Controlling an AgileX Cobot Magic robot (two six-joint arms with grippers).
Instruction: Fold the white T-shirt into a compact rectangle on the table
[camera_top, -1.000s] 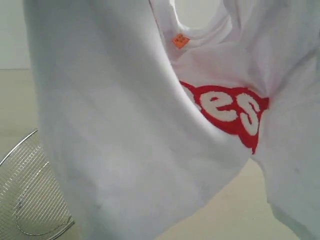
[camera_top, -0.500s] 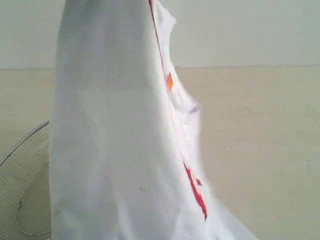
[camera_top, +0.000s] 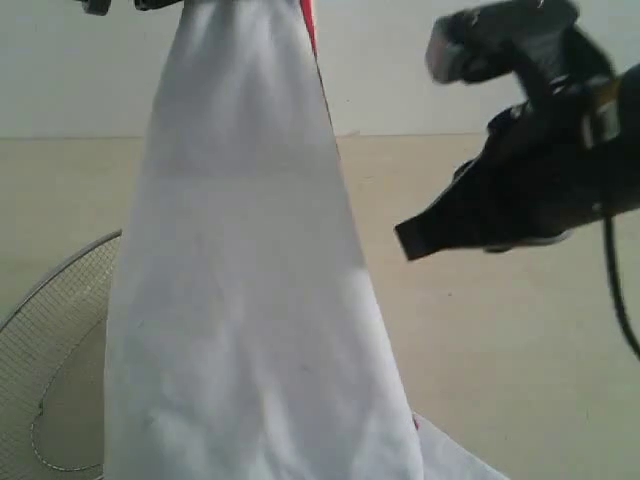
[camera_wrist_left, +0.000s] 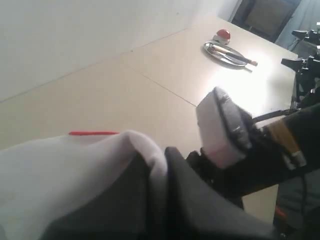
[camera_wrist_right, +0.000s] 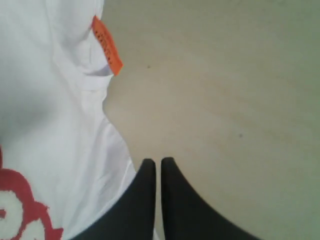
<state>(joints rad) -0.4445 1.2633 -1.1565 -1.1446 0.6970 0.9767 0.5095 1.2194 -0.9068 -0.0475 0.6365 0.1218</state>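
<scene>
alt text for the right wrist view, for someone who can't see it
The right gripper, its two black fingers shut with nothing between them, is over the bare beige table. Close beside it is the white T-shirt, showing its orange neck tag and part of a red print.

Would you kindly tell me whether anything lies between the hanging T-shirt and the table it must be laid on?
A wire basket sits on the table at the exterior view's lower left, partly hidden behind the T-shirt. Nothing else visible is in the way.
</scene>
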